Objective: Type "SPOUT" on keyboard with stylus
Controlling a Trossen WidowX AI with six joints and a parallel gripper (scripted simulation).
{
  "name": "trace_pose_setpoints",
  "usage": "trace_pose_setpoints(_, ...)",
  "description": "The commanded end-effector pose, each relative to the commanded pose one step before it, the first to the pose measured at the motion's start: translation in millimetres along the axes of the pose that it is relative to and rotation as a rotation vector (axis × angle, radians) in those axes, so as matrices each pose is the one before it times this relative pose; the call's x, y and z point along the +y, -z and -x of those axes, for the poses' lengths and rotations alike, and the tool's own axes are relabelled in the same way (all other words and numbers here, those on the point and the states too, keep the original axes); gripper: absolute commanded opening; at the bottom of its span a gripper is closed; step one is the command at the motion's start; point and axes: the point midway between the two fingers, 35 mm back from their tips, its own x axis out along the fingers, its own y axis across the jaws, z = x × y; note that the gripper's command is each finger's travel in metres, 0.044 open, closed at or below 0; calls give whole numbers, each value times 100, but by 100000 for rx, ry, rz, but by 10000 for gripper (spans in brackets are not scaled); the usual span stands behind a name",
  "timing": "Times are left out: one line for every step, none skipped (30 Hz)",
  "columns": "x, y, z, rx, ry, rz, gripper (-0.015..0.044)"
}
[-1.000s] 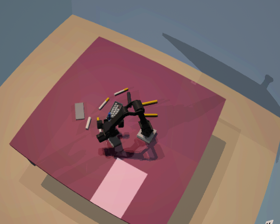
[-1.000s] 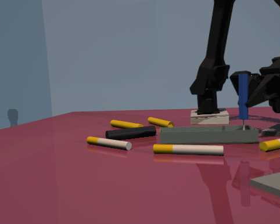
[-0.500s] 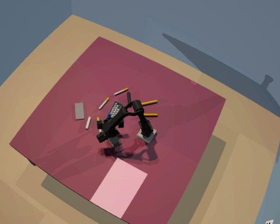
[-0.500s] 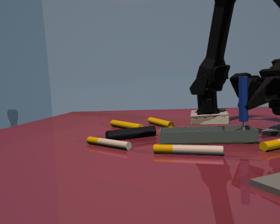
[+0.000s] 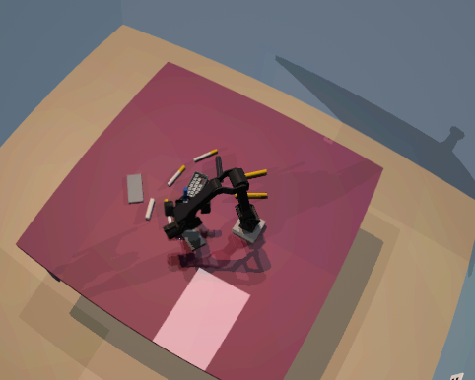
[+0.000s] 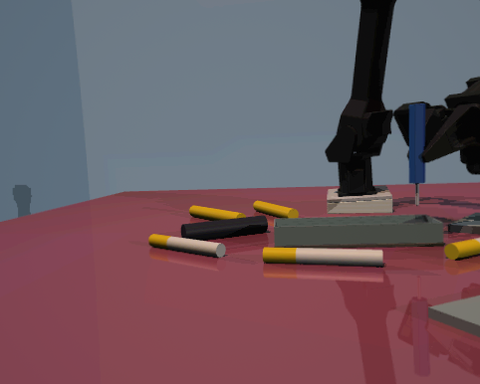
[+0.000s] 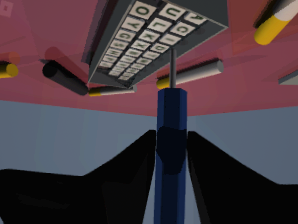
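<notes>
My gripper (image 5: 182, 199) (image 6: 416, 124) (image 7: 171, 146) is shut on the blue stylus (image 5: 185, 191) (image 6: 416, 144) (image 7: 171, 112) and holds it upright, thin metal tip down. The grey keyboard (image 5: 197, 184) (image 6: 358, 232) (image 7: 150, 35) lies on the red mat (image 5: 290, 162). In the wrist view the tip points at the keys near the keyboard's near right edge. In the side view the tip hangs a little above the keyboard's top. I cannot tell which key lies under it.
White-and-yellow cylinders (image 5: 205, 156) (image 5: 176, 175) (image 5: 150, 209) (image 6: 186, 245) (image 6: 323, 256), yellow cylinders (image 5: 255, 173) (image 5: 252, 195) (image 6: 215, 213) and a black cylinder (image 5: 219, 166) (image 6: 224, 227) lie around the keyboard. A flat grey plate (image 5: 135, 188) (image 6: 467, 313) lies left. The arm base (image 5: 248, 228) stands right. A pink rectangle (image 5: 201, 317) marks the front.
</notes>
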Motion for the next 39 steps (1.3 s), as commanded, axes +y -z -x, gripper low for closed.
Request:
trace_pose_setpoints(15, 630, 382, -4, 9, -305, 81)
trace_pose_setpoints(0, 0, 0, 0, 0, 0, 81)
trace_pose_setpoints(0, 0, 0, 0, 0, 0, 81)
trace_pose_setpoints(0, 0, 0, 0, 0, 0, 81)
trace_pose_setpoints(-8, -247, -154, 60, 4, 437, 84)
trace_pose_setpoints(0, 0, 0, 0, 0, 0, 78)
trace_pose_setpoints(0, 0, 0, 0, 0, 0, 71)
trace_pose_setpoints(0, 0, 0, 0, 0, 0, 64)
trace_pose_setpoints(9, 30, -59, -60, 5, 2, 38)
trace_pose_setpoints(18, 57, -113, -111, 10, 4, 12)
trace_pose_setpoints(28, 87, -167, -155, 17, 4, 0)
trace_pose_setpoints(39, 120, -223, -190, 26, 3, 0)
trace_pose_setpoints(49, 146, -262, -198, 34, 0, 0)
trace_pose_setpoints(59, 173, -297, -190, 43, -5, 0)
trace_pose_setpoints(68, 193, -317, -160, 50, -11, 0)
trace_pose_setpoints(75, 205, -321, -117, 53, -16, 0)
trace_pose_setpoints(81, 213, -319, -70, 52, -20, 0)
trace_pose_setpoints(87, 220, -315, -22, 50, -24, 0)
trace_pose_setpoints(93, 227, -312, 26, 46, -27, 0)
trace_pose_setpoints(99, 234, -308, 74, 40, -30, 0)
trace_pose_setpoints(106, 240, -304, 121, 32, -32, 0)
trace_pose_setpoints(113, 246, -301, 167, 22, -33, 0)
trace_pose_setpoints(121, 252, -297, 213, 10, -33, 0)
trace_pose_setpoints(128, 258, -294, 259, -4, -33, 0)
trace_pose_setpoints(136, 264, -291, 304, -20, -33, 0)
trace_pose_setpoints(144, 269, -287, 348, -37, -31, 0)
trace_pose_setpoints(152, 273, -283, 390, -56, -29, 0)
trace_pose_setpoints(128, 222, -224, 343, -60, -22, 0)
trace_pose_setpoints(80, 136, -135, 221, -43, -12, 0)
trace_pose_setpoints(27, 46, -45, 76, -16, -4, 0)
trace_pose_setpoints(0, 0, 0, 0, 0, 0, 0)
trace_pose_setpoints(0, 0, 0, 0, 0, 0, 0)
trace_pose_setpoints(-1, -77, -43, -29, -8, 0, 0)
trace_pose_setpoints(0, -162, -91, -60, -16, 0, 0)
trace_pose_setpoints(1, -206, -116, -76, -20, 1, 0)
trace_pose_setpoints(6, -267, -150, -99, -26, 1, 0)
trace_pose_setpoints(13, -348, -196, -130, -34, 2, 0)
trace_pose_setpoints(25, -414, -233, -155, -40, 3, 0)
trace_pose_setpoints(24, -291, -164, -110, -28, 3, 0)
